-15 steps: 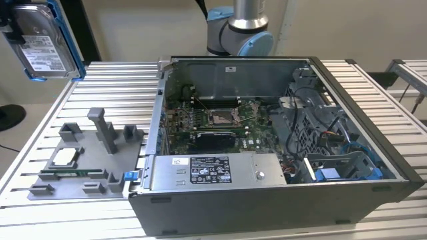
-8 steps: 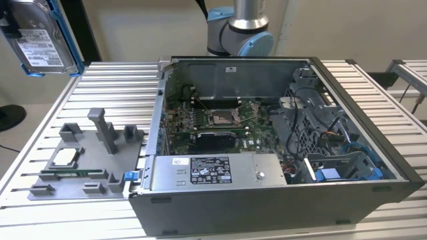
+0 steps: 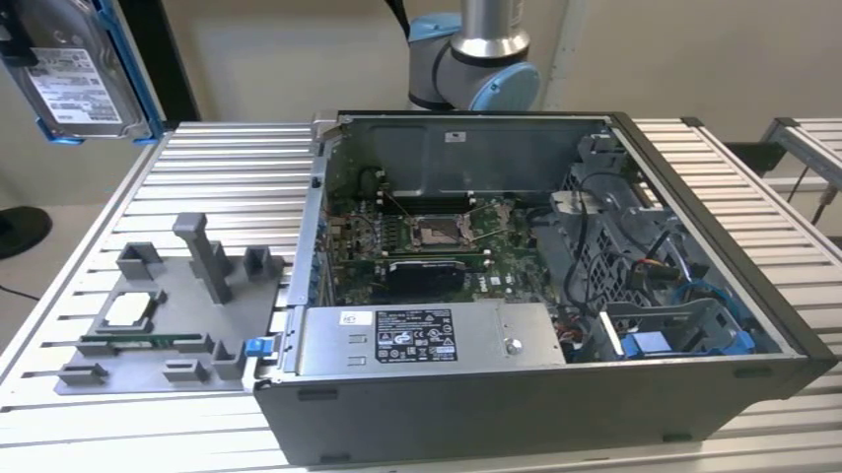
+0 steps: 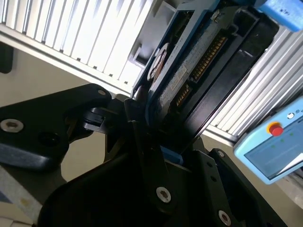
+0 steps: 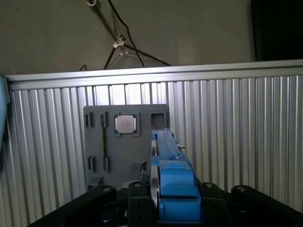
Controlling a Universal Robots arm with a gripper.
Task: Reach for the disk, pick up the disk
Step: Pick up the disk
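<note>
The disk [image 3: 77, 77], a silver hard drive with a white label and a blue frame, hangs upright in the air at the exterior view's upper left, well above the table. In the first wrist view its blue-framed edge [image 5: 165, 153] rises from between the black fingers of my gripper [image 5: 163, 201], above the grey fixture plate. The second wrist view shows the disk [image 4: 189, 71] edge-on with its connector row, my gripper [image 4: 158, 139] shut on its lower end.
An open computer case [image 3: 526, 276] fills the middle of the slatted metal table [image 3: 224, 168]. Beside it, on the exterior view's left, lies a grey fixture plate [image 3: 158, 315] carrying a square processor chip [image 3: 129, 308]. The arm's base [image 3: 474, 59] stands behind the case. A pendant [image 4: 274, 146] rests nearby.
</note>
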